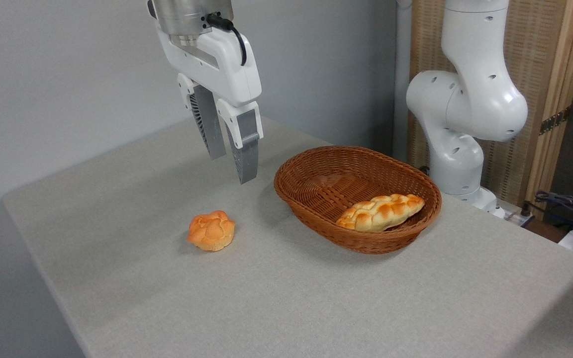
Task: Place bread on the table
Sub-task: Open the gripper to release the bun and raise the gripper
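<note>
Currently, from my remote station, I record the following. The bread (pixel 211 230), a small round orange-golden bun with a lobed top, lies directly on the grey speckled surface (pixel 316 303). It sits in the left half of the surface, nearer the left edge than the right, and roughly midway between the far edge and the near edge. Nothing touches it.

The gripper (pixel 232 161) hangs in the air above the surface, behind the bun and a little to its right, well clear of it. Its two grey fingers (pixel 244 149) point downward with a slight tilt, and I see a plain gap between them; the gripper is fully open and holds nothing.

To the right of the bun, apart from it, stands a brown oval wicker basket (pixel 311 199), resting on the surface toward the far-right edge. Inside the basket lies a longer, paler braided loaf (pixel 380 212), leaning against the near-right wall of the basket, with one end raised near the rim. The bun and the basket do not touch; bare cloth shows between them.

Beyond the far-right edge of the surface I note the white arm base (pixel 460 114), upright, and behind it a wooden slatted panel (pixel 540 74). At the far right edge of the view lie some dark cables (pixel 565 204). A plain grey wall (pixel 67 74) stands behind the left side.
</note>
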### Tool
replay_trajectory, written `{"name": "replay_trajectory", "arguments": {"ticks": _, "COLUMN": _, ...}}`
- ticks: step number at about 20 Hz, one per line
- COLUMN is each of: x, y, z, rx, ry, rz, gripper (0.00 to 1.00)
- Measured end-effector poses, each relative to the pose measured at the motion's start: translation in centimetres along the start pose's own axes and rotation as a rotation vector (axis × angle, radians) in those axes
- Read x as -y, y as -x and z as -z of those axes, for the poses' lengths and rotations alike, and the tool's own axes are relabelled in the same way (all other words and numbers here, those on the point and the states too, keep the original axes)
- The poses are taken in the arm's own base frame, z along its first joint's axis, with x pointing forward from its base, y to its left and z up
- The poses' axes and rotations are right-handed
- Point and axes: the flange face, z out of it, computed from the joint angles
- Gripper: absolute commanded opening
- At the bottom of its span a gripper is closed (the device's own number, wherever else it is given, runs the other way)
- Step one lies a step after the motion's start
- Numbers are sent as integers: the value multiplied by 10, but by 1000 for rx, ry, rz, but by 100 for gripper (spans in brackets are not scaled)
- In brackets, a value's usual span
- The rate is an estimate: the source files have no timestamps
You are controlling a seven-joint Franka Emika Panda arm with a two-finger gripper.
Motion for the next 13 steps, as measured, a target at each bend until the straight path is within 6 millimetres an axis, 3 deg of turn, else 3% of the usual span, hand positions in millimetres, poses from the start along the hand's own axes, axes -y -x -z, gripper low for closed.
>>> {"name": "replay_trajectory", "arguments": {"ticks": 13, "x": 3, "y": -4, "z": 2, "rx": -26, "ry": -25, "rz": 92, "gripper": 100}}
